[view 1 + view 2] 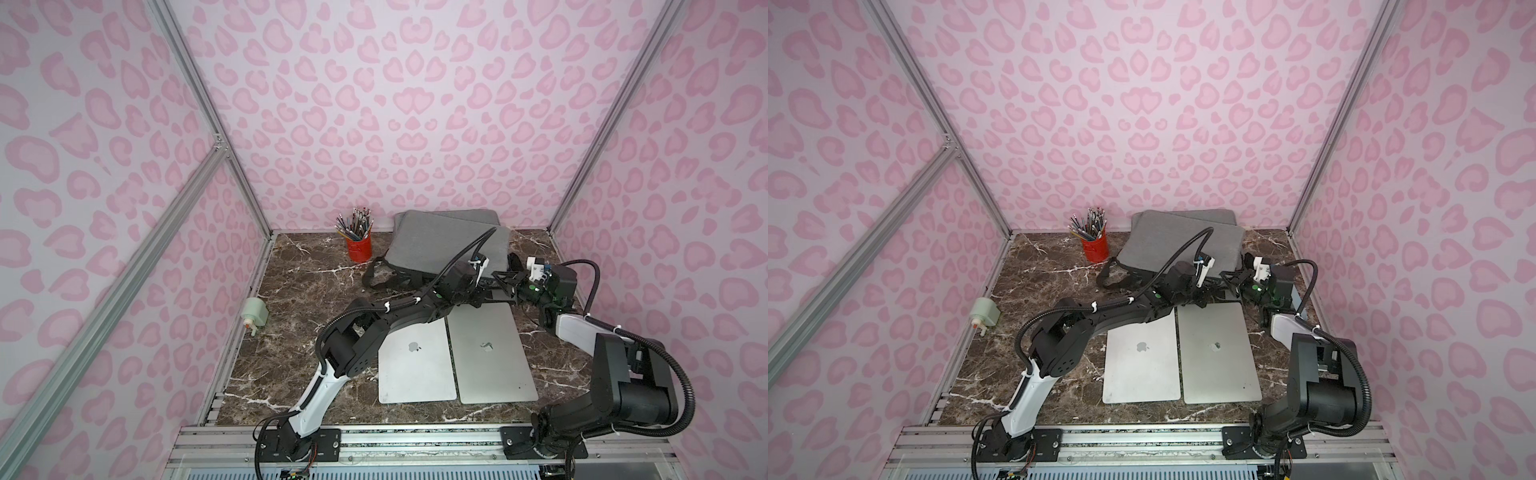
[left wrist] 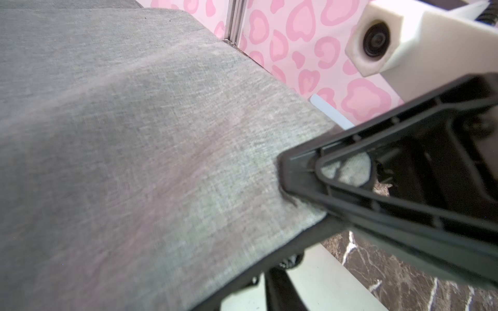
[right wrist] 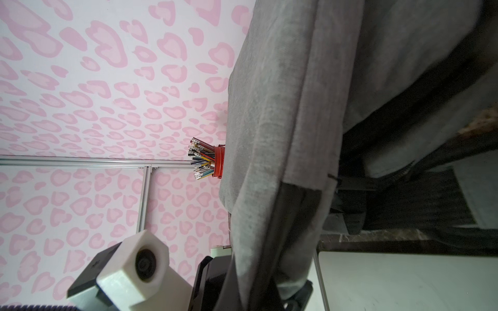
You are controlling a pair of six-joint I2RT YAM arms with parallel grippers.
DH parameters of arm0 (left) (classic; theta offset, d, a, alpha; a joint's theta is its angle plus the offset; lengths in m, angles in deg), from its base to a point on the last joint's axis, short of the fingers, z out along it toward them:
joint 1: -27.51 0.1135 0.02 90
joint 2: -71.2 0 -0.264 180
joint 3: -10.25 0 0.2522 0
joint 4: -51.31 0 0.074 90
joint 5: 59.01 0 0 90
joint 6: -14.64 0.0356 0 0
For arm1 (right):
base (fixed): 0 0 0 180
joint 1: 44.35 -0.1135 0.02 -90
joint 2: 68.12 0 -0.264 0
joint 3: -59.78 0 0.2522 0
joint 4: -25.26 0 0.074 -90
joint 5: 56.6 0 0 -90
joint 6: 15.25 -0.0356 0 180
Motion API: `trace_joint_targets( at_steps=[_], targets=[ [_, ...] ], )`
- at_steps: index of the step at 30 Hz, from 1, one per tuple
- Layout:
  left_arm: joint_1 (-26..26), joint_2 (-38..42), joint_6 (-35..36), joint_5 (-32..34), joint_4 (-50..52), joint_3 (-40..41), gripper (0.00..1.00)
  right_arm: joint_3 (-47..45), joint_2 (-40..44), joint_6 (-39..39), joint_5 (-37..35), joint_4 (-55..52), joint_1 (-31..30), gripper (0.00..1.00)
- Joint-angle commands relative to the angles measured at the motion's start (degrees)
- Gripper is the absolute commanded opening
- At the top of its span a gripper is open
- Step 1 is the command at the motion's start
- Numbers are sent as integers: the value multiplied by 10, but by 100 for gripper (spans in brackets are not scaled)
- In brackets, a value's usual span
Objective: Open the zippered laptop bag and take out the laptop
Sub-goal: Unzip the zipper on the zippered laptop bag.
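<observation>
While both hands are at the grey laptop bag's [image 1: 440,245] near edge at the tabletop's [image 1: 299,291] far side, right hand [image 1: 498,277] clamped shut, left hand [image 1: 478,296] still closing on fabric, next comes parting the opening.

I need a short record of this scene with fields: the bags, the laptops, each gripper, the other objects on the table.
bags: two grey laptop bags; front grey bag lies partly over the rear grey bag by the back wall
laptops: two silver laptops, closed, flat side by side; left laptop, right laptop
left gripper: at the front bag's near edge, grip not visible
right gripper: shut, fingers on the front bag's corner
other objects: red pencil cup; pale green dispenser
surface: dark marble table
</observation>
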Motion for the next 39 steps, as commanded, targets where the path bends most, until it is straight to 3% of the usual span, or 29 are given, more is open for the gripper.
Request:
trace_joint_targets(
  at_steps=[1, 7, 21, 39],
  targets=[
    [1, -3, 8, 2, -27, -7, 21, -5, 4, -4, 22, 42, 2, 0],
    [1, 5, 13, 1, -11, -1, 2, -7, 3, -4, 22, 42, 8, 0],
    [5, 54, 34, 27, 67, 64, 2, -2, 15, 16, -8, 8, 34, 0],
    [28, 138, 62, 108, 231, 121, 2, 36, 21, 116, -25, -109, 80, 0]
  ],
)
